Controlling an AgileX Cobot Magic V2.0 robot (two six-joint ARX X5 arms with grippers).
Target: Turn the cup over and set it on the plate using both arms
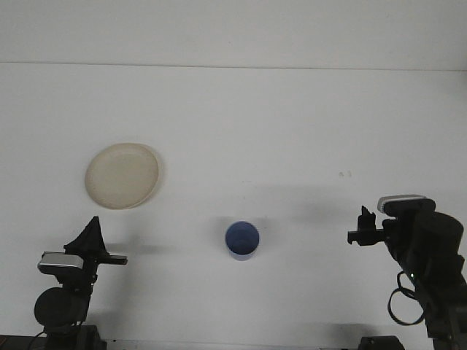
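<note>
White tabletop (241,117) fills the view. Blue cup (241,240) stands upright, mouth up, near the front edge at centre, untouched. Cream plate (122,175) lies toward the left edge, well apart from the cup. Left gripper (87,235) sits by the front-left corner; fingers together in a point. Right gripper (364,224) sits by the front-right corner; cannot tell whether its fingers are apart or together.

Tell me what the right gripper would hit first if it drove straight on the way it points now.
Probably the blue cup. The right gripper points left, roughly level with it, over bare white table. Depth is unclear from this one view, so it could pass beside it.
</note>
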